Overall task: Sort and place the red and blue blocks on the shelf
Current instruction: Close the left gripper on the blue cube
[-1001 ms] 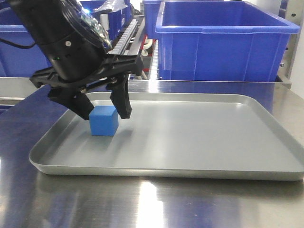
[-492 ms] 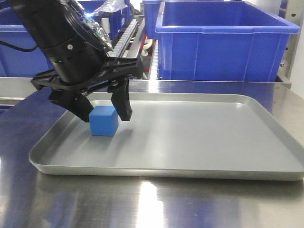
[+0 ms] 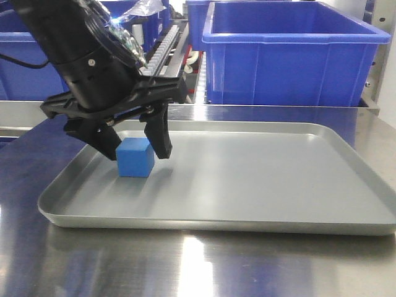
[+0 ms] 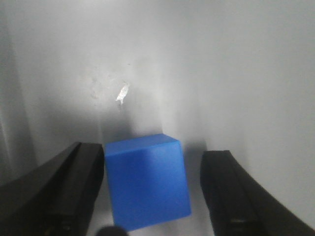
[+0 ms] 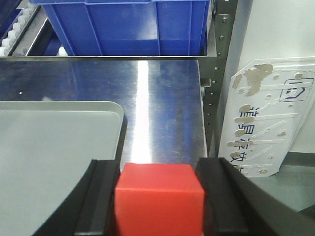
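Found plain matte sky blue on the blue block (image 4: 146,189) and black on the left fingers (image 4: 74,191). Noted bright, unpatterned red on the red block (image 5: 158,199) and black on the right fingers (image 5: 101,199). Saw pale grey on the tray (image 3: 260,173), mirror steel streaked with blue reflections on the counter (image 3: 185,266), deep blue on the bins (image 3: 291,68), and white with grey blotches and dark print on the sign (image 5: 268,113).

1. A shiny steel tabletop (image 3: 185,266) filled the foreground, and a bright streak of light ran across it.
2. Large blue bins (image 3: 291,55) stood behind its far edge.
3. Past its right edge, a worn white placard (image 5: 266,118) stood tilted before a white wall (image 5: 275,29), over a grey floor (image 5: 295,196).
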Available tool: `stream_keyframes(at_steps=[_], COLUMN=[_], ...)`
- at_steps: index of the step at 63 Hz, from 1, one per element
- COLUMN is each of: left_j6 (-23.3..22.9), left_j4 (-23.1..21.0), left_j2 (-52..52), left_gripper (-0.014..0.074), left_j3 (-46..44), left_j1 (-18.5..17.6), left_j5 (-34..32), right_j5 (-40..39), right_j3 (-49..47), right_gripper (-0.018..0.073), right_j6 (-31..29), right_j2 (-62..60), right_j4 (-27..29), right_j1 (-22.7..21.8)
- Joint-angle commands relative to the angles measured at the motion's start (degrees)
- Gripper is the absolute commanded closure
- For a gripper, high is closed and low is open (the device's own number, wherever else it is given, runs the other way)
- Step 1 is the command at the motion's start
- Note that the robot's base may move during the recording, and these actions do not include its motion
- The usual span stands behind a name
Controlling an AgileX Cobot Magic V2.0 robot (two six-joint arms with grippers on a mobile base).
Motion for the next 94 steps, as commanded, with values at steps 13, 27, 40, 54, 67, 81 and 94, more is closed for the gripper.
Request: stream_keyframes(at_steps=[13,27,40,54,67,81,94], left_j6=[-0.53,-0.53,-0.53,-0.53,-0.53,-0.53,-0.53], left_j4=[-0.20,-0.20,-0.20,-0.20,-0.17,-0.17,-0.17], left_j2=[-2.03,-2.03,-2.03,-2.03,-2.03,-2.03,-2.03], left_gripper=[0.0103,0.0103,0.0103,0.0103,0.0103,0.0103,0.0103], left_j3=[-1.88,-1.88,-1.88,-1.88,-1.88,-1.88,-1.88], left_j1=[-0.40,-0.40,-0.40,0.07,0.30,0.30,0.13], left_j5=[-2.38,-2.38,-2.38,-2.27,-1.76,-1.40,-1.40], right_j5=[-4.67,-4.67,-4.67,-4.67,-4.67,-4.67,-4.67], right_j3=[-1.64,-1.64,-1.64,-1.64,-1.64,-1.64,-1.64], right_gripper=[0.0510,0.0510,0.0510,0.0510,0.0510,0.0510,0.0510], right_j6=[-0.35,-0.35,-0.35,-0.35,-0.35,-0.35,-0.35], right_j2=[0.00,0.00,0.00,0.00,0.00,0.00,0.00], right_j4=[-0.99,-0.99,-0.99,-0.99,-0.99,-0.99,-0.99], right_j1=[-0.26,-0.26,-0.26,-0.26,-0.26,-0.26,-0.26])
